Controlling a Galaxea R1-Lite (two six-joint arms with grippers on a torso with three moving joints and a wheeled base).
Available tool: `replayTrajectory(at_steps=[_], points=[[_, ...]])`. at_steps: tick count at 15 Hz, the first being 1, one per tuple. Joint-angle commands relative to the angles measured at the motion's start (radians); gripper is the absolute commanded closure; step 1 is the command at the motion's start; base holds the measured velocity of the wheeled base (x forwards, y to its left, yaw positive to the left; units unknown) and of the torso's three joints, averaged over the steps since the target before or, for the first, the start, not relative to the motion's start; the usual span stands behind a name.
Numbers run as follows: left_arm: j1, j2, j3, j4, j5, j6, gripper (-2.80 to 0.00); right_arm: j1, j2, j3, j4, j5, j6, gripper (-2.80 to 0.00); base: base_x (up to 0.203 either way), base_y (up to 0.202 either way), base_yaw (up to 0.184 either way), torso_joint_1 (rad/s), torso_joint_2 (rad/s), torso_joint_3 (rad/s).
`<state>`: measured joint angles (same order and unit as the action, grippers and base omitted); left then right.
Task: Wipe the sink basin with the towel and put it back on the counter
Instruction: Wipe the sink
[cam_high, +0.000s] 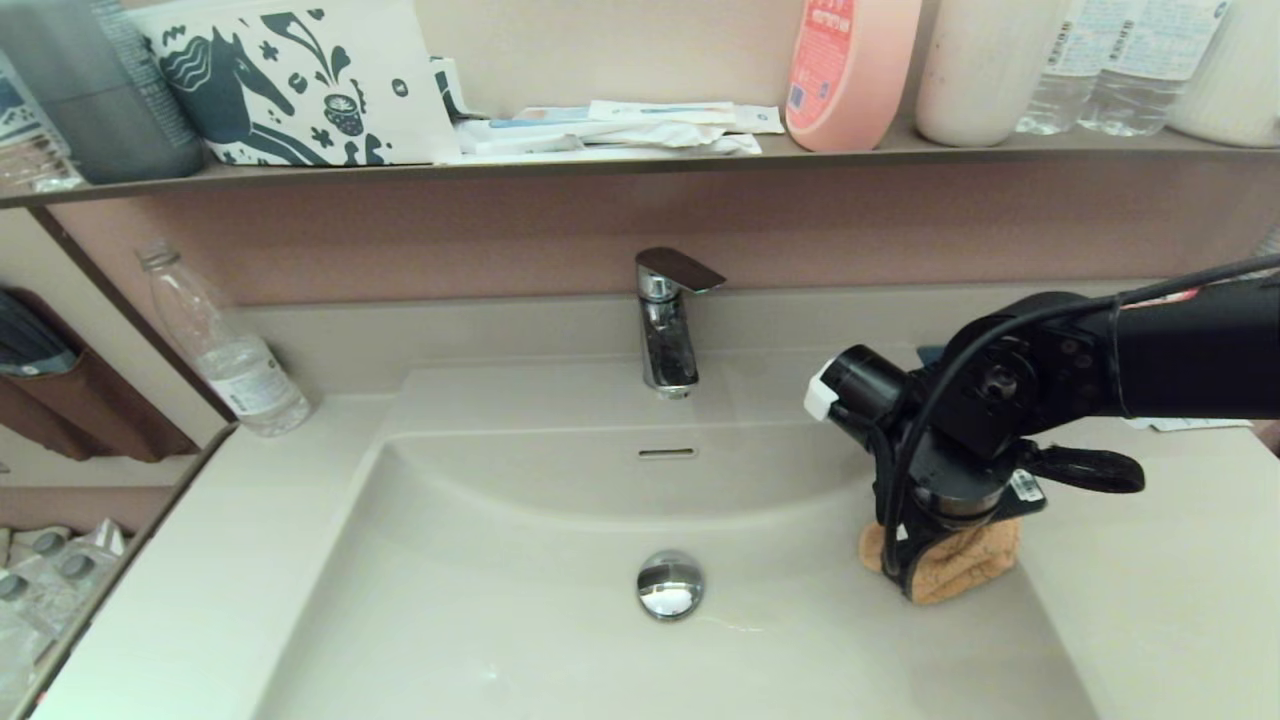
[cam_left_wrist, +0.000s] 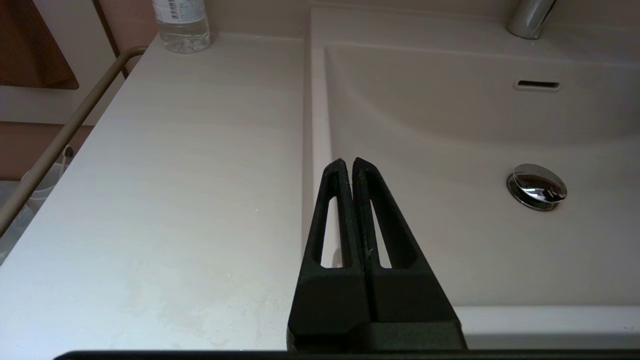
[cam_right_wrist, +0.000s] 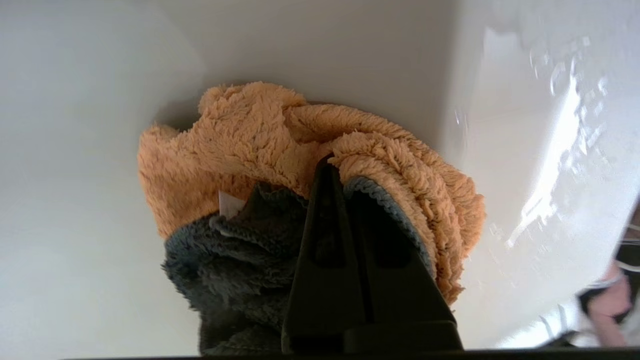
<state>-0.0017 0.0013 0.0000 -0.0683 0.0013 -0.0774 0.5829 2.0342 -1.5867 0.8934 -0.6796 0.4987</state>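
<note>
The towel (cam_high: 950, 565) is orange-tan fluffy cloth with a grey underside, bunched against the right slope of the sink basin (cam_high: 560, 640). In the right wrist view the towel (cam_right_wrist: 260, 135) presses on the basin wall (cam_right_wrist: 75, 125) and folds around my right gripper (cam_right_wrist: 327, 165), which is shut on it. In the head view the right gripper's fingers show below the wrist, pressed into the cloth. My left gripper (cam_left_wrist: 349, 162) is shut and empty, hovering over the basin's left rim near the counter (cam_left_wrist: 175, 175). The chrome drain plug (cam_high: 670, 584) sits mid-basin.
A chrome tap (cam_high: 668, 325) stands behind the basin. A clear plastic bottle (cam_high: 228, 350) stands at the counter's back left. A dark shelf (cam_high: 600, 158) above holds a printed packet, a pink bottle and other bottles. Bare counter (cam_high: 1150, 580) lies right of the basin.
</note>
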Motion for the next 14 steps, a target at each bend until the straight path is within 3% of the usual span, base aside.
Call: replayTrajectory(at_steps=[1,7,11,14], points=[[0.000,0.000,0.000,-0.001,0.000,-0.001,0.00,-0.012,0.054,-0.067,0.003,-0.003,0.002,0.00,0.000,0.000,0.000,0.000,0.00,0.000],[0.000,0.000,0.000,-0.001,0.000,-0.001,0.00,-0.059,0.119,-0.286,0.005,-0.003,-0.021,0.00,0.000,0.000,0.000,0.000,0.00,0.000],[0.000,0.000,0.000,-0.001,0.000,-0.001,0.00,-0.066,0.081,-0.303,0.008,-0.001,-0.033,0.00,0.000,0.000,0.000,0.000,0.00,0.000],[0.000,0.000,0.000,-0.001,0.000,-0.001,0.00,-0.006,0.010,-0.294,0.014,0.004,-0.031,0.00,0.000,0.000,0.000,0.000,0.00,0.000]])
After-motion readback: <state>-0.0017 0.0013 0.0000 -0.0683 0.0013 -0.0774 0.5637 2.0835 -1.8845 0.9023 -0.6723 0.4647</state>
